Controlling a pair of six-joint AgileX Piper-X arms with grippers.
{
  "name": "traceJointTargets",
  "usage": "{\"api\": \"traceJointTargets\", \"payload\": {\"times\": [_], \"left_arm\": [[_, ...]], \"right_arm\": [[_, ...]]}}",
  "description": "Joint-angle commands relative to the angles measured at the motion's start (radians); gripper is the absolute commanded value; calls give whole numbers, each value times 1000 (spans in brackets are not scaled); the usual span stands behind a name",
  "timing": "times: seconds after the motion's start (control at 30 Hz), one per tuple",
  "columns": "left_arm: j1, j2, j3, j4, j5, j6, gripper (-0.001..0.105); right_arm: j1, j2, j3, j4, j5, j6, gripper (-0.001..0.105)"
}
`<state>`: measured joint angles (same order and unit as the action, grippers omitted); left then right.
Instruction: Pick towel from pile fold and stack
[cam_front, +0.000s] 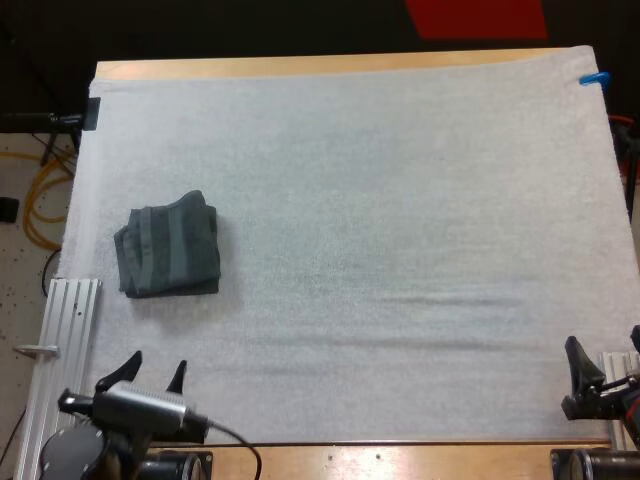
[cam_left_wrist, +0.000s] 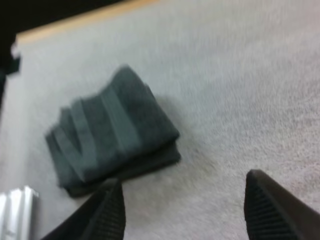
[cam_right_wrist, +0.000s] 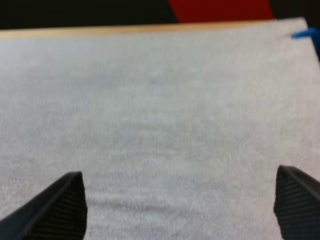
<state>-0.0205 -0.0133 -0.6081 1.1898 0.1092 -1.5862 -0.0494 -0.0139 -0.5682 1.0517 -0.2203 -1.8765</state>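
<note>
left gripper released | right gripper released | risk — left reach may knock nearby folded stack askew

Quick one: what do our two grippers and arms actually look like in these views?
Left gripper: two black fingers that taper to a point, with finely ribbed inner faces. Right gripper: the same black ribbed pair. The left arm is a dark, rounded housing. No markings visible.
</note>
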Motion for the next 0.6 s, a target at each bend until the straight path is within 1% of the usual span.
{"api": "traceJointTargets", "payload": {"times": [0.0,0.07,0.2,0.27,0.37,0.47,0.57], "left_arm": [[1,-139,21,-23,-3,-48,51],[1,-139,52,-23,-1,-66,51],[1,-136,51,-72,-1,-69,51],[1,-136,51,-136,-1,-69,51],[1,-136,54,-165,-1,-72,51],[1,-136,90,-164,-1,-77,51],[1,-136,113,-209,-1,-85,51]], "right_arm": [[-2,-38,11,1,-9,-13,75],[-2,-38,27,13,-9,-13,75],[-2,-38,28,8,-9,-13,75],[-2,-38,30,8,-9,-13,75],[-2,-38,30,5,-9,-13,75],[-2,-38,30,5,-9,-11,75],[-2,-38,30,5,-9,-10,75]]}}
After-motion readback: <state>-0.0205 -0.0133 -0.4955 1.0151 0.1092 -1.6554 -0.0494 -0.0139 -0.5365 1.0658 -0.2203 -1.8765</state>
